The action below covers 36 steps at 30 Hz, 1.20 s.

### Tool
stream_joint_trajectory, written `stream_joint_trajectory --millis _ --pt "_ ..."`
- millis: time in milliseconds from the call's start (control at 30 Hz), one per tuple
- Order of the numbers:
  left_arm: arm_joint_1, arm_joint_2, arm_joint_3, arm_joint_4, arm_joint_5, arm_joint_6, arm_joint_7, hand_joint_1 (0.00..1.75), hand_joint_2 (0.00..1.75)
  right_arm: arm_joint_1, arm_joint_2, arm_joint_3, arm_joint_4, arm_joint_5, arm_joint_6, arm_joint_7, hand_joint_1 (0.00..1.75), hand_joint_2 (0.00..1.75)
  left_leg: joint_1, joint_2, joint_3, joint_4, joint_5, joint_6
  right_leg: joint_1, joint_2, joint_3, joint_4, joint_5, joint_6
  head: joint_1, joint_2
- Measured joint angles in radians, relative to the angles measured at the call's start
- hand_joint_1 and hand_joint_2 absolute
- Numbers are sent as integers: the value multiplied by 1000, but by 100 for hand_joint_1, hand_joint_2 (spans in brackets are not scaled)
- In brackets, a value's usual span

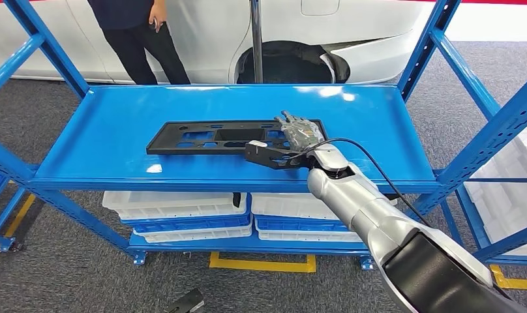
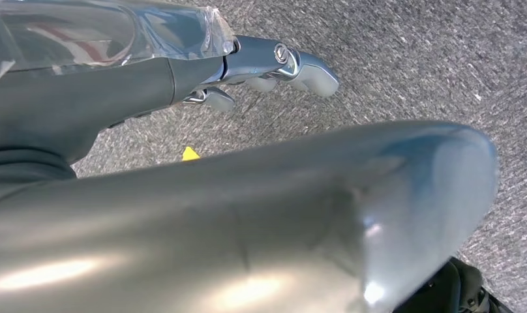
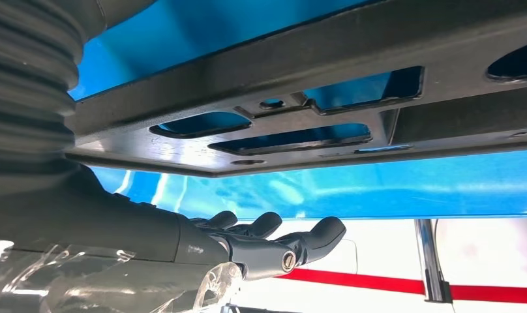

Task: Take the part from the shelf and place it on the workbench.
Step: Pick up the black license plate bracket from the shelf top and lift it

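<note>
- The left hand (image 2: 274, 68) hangs over grey carpet, its fingers stretched out with nothing in them.
- The part (image 1: 228, 137), a flat black plastic panel with rectangular cut-outs and small holes, lies on the blue shelf (image 1: 104, 140); most of it stretches away from the right hand toward the robot's left.
- The right hand (image 1: 299, 134) rests at the panel's right end, thumb low along the near edge and fingers on top. In the right wrist view its fingers (image 3: 313, 236) look stretched out and apart; whether they have closed on the panel I cannot tell.
- Judgement: the grasp is at hand. Pinch the end firmly before lifting, since the long panel will likely droop or twist on its far side; raise it level, clear of the shelf uprights.
</note>
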Motion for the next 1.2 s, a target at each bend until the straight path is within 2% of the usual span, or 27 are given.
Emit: stream_joint_trajectory --millis 1200 --pt "0 0 15 0 0 24 0 0 0 18 0 0 2 3 18 -5 0 175 0 0 0 0 0 0 0 0 0 0 0 0 0 0"
